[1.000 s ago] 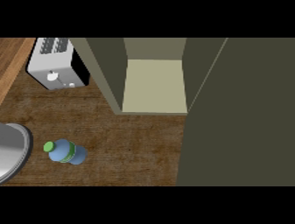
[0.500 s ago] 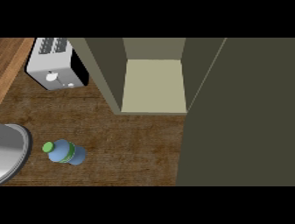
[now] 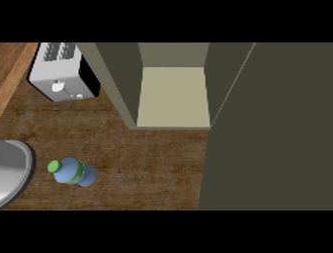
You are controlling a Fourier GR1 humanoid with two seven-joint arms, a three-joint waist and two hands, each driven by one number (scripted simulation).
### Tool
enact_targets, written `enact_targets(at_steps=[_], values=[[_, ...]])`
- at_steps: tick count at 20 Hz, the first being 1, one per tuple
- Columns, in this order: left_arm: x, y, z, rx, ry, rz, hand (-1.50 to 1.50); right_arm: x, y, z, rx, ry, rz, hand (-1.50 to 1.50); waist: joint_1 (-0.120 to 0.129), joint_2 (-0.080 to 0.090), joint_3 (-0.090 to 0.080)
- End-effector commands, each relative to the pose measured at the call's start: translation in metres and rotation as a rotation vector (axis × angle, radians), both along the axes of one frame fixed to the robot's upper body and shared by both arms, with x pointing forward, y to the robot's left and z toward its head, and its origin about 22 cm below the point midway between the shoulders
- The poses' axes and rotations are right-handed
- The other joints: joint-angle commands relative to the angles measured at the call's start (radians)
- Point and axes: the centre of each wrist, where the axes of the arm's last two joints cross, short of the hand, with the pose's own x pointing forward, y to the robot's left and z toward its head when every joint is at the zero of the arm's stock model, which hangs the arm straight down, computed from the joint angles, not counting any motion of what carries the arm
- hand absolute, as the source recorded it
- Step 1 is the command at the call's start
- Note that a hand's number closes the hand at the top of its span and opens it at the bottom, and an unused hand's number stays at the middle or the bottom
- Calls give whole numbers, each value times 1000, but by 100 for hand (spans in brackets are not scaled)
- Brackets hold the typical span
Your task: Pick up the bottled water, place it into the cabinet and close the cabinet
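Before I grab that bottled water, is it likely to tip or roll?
The bottled water stands upright and looks narrow, so a sideways nudge would probably tip it. Its round body would then likely roll across the counter. Smooth sides may be slippery.

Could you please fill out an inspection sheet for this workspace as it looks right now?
Surface: dark wooden counter, with a lighter wood strip at the left.
Job's things: bottled water with a green cap, standing at the lower left; cabinet open, shelf bare, door swung out at the right.
Clutter: toaster at the upper left; grey rounded object at the left edge.
Hands: nothing seen.
Cables: nothing seen.
Surroundings: nothing seen.
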Motion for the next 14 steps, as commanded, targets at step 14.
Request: enact_targets(at_steps=[14], values=[[18,2,-65,2,8,14,-150,-14,0,18,-36,-92,-48,-150,-2,3,0]])
